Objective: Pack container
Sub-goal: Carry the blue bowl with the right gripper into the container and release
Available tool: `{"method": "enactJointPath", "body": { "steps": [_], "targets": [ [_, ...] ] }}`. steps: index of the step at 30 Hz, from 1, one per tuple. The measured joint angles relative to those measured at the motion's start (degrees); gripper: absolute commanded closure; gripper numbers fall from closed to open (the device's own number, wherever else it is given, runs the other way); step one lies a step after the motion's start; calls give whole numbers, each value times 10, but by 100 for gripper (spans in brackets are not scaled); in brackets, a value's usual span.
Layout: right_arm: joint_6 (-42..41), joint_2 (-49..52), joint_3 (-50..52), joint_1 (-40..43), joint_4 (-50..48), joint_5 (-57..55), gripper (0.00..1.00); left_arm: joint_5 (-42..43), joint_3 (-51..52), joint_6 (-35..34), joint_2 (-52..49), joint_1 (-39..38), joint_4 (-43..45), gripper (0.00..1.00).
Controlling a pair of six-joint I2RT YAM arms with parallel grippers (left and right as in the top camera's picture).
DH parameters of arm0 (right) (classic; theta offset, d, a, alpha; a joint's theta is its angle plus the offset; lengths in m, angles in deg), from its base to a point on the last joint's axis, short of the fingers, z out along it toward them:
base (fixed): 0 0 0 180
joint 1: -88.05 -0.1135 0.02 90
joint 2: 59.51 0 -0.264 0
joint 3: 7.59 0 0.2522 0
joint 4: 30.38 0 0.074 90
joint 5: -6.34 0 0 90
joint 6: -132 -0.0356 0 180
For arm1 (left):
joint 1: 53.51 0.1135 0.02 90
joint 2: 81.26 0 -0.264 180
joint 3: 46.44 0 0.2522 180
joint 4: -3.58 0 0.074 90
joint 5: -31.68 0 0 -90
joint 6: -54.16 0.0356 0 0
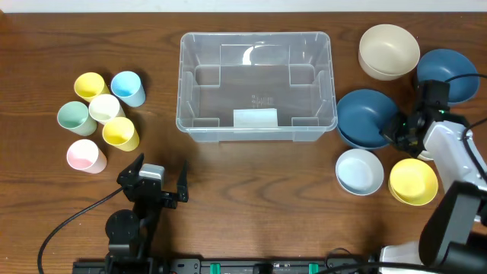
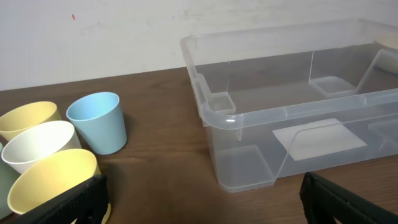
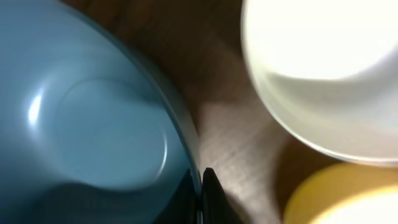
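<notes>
Cups (image 1: 99, 118) left of container (image 1: 183, 84), bowls (image 1: 365, 114) right, right hand (image 1: 397, 131) seemingly on one bowl's rim

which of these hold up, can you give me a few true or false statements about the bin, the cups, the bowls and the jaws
1. The container holds no cup or bowl. True.
2. The right jaws stand open above the container. False: they are shut on the rim of the dark blue bowl nearest the container.
3. The left jaws are open and hold nothing. True.
4. The cups stand on the right arm's side of the container. False: they cluster on the left arm's side; the bowls are on the right.
</notes>
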Motion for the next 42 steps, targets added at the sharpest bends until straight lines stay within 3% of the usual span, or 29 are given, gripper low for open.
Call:
{"method": "enactJointPath", "body": {
  "steps": [10, 14, 19, 29, 42],
  "targets": [
    [24, -187, -107, 0, 121, 2, 99, 0, 0, 0, 0, 0, 0, 2],
    [40, -265, -118, -1, 88, 49, 99, 0, 0, 0, 0, 0, 0, 2],
    [45, -300, -121, -33, -22, 144, 99, 0, 0, 0, 0, 0, 0, 2],
    [6, -184, -123, -215, -230, 192, 98, 0, 0, 0, 0, 0, 0, 2],
    [6, 20, -123, -240, -271, 140, 99, 0, 0, 0, 0, 0, 0, 2]
  ]
}}
